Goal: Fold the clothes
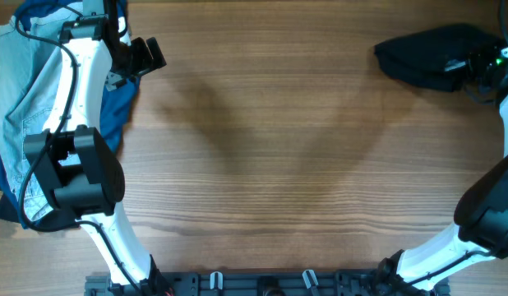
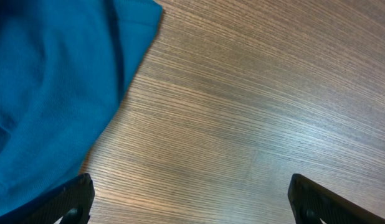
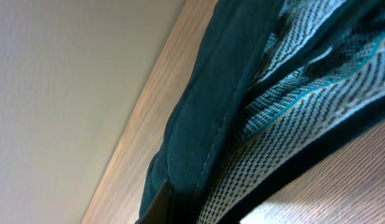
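At the far left we see a light denim garment (image 1: 22, 90) heaped over a blue garment (image 1: 125, 105), the pile running near-to-far along the left edge of the wooden table (image 1: 262, 173). The left gripper (image 2: 192, 200) hangs just beside the blue garment's edge. Its fingers are spread wide with nothing between them, and one fingertip is at the cloth's border. One corner of the blue cloth points toward the table's far middle.

We judge the step in hand to be setting down the dark garment with the right gripper. The next move calls for laying that garment down at the far right and releasing it.

At the far right corner hangs the dark garment (image 1: 425, 53), a compact bundle whose long axis runs roughly left to right. The right gripper (image 1: 474, 67) is at its right end. The wrist view shows only dark teal cloth with a herringbone lining close up, but the jaws do grip it.
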You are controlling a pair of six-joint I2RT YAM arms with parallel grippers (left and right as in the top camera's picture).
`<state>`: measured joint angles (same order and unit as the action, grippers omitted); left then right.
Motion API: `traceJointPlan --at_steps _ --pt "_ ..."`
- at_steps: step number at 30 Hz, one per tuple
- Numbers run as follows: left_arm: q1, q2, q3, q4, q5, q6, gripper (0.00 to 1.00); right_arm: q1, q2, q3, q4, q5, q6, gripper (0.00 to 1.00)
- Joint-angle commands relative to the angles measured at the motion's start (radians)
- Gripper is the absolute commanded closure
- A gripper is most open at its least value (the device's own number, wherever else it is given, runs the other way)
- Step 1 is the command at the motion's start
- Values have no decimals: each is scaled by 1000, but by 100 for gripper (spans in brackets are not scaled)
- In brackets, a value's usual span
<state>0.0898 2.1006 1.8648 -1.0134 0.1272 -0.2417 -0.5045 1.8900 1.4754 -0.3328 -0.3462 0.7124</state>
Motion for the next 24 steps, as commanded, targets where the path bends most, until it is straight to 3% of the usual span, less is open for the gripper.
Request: traceJointPlan --at_steps 1,9,22,23,24 --pt "-3 -3 18 4 -10 2 0 20 84 0 27 66 47 96" --pt "-3 29 18 4 -9 2 0 71 257 0 120 64 51 96" --pt "-3 36 18 12 -9 2 0 93 264 0 193 95 79 96" --pt "-3 36 18 12 -9 2 0 93 264 0 188 95 79 94" --pt "-3 36 18 12 -9 2 0 93 264 0 183 84 72 76"
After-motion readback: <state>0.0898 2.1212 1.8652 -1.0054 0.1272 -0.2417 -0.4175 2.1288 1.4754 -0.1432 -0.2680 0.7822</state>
